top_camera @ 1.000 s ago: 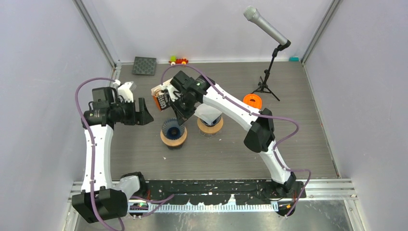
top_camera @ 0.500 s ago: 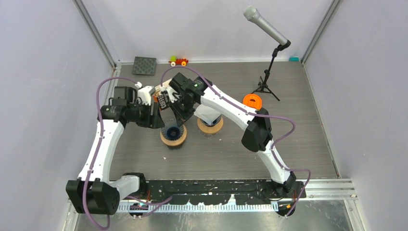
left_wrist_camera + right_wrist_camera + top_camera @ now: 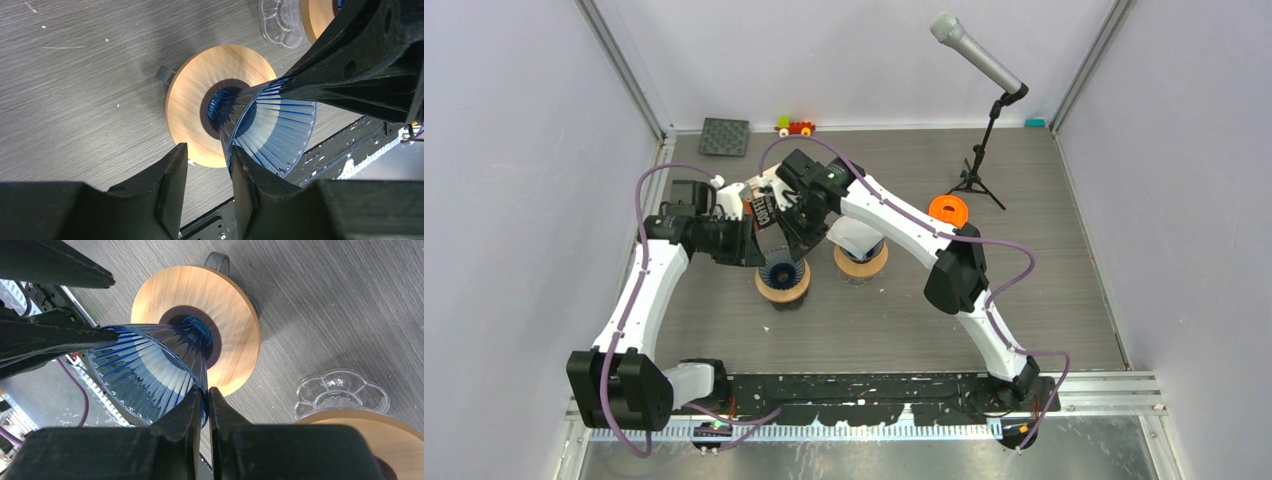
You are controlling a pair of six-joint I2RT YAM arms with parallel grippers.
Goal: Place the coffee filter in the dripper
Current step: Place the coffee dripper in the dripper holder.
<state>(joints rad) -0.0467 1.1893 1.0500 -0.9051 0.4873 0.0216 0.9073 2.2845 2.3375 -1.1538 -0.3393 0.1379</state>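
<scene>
Pincer on the left: the left gripper point(image 3: 208, 150) is open a little way and holds nothing. The rim of the cone is just beside one finger point(image 3: 247, 175). I cannot tell if they touch.
Box: a brown coffee box point(image 3: 762, 207) stands just behind both pincers.
Filter: a white coffee filter shows plainly in the second dripper.
Filter feel: my guess is thin paper, very light and floppy, easy to crush. Pinch one edge softly.
Dripper: the blue dripper point(image 3: 145, 375) is a ribbed cone with its wide mouth up. Its neck sits in a round wooden base point(image 3: 225, 315) on the left part of the table point(image 3: 1044, 300).
Dripper feel: it looks hard, smooth and breakable, maybe slippery. The thin rim is the place to hold.
Pincer on the right: the right gripper point(image 3: 206, 390) is pinched tight on the blue rim.
Next to it: a second blue dripper point(image 3: 342, 390) on its own wooden base is just beside.
Room: an orange spool point(image 3: 949, 208) and a microphone stand point(image 3: 979, 55) are well apart, on the right.
Table: grey wood grain, flat.
</scene>
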